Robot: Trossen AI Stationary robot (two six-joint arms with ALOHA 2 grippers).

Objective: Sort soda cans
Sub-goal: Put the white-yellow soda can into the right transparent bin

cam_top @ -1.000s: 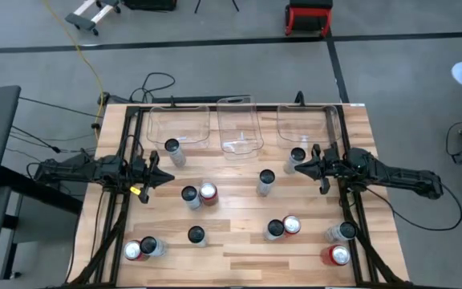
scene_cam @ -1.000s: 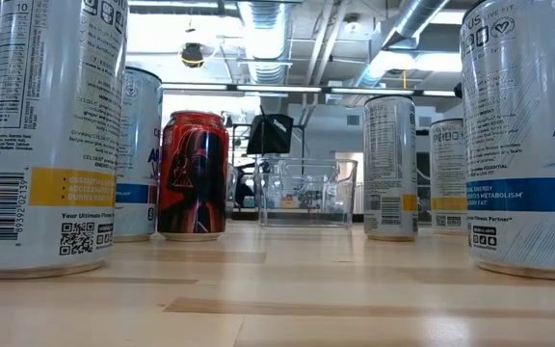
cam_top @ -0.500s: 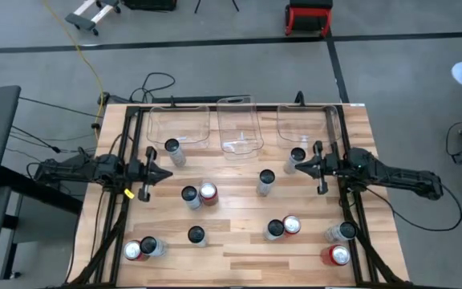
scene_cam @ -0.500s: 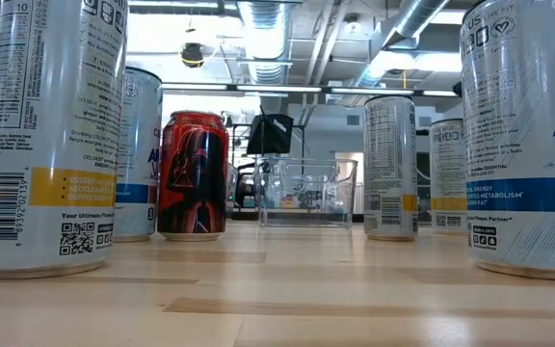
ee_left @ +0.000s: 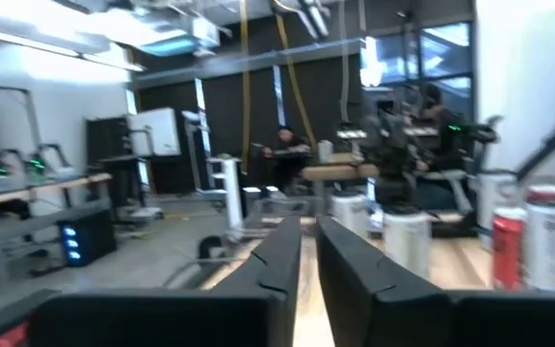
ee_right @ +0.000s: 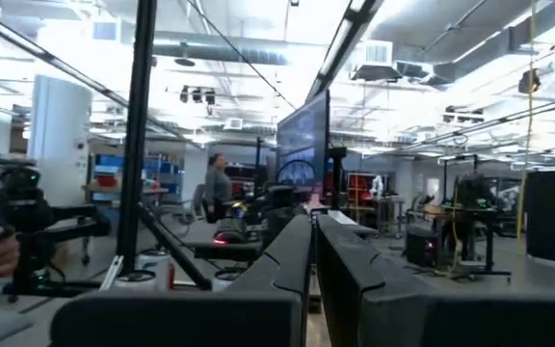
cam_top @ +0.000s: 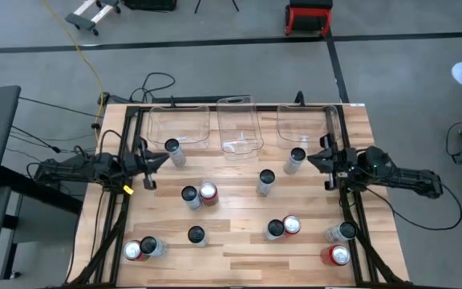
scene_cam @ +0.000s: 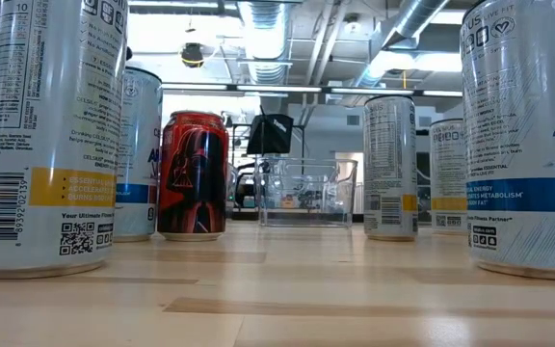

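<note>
Several soda cans stand upright on the wooden table. The silver ones include one at the far left, one at the far right and one in the middle. The red ones include one in the middle, one toward the near right and one at the near right corner. My left gripper is slightly open and empty beside the far-left silver can. My right gripper is slightly open and empty just right of the far-right silver can. The left wrist view looks level past cans; the right wrist view shows the room and some cans.
Three clear plastic bins stand along the far edge. A red and silver pair stands at the near left corner. In the low view, big silver cans stand close by. A person is in the room behind.
My left gripper has swung toward the table's far edge, closer to the far-left silver can. My right gripper has drawn back toward the table's right edge, away from the far-right silver can. No can has moved.
</note>
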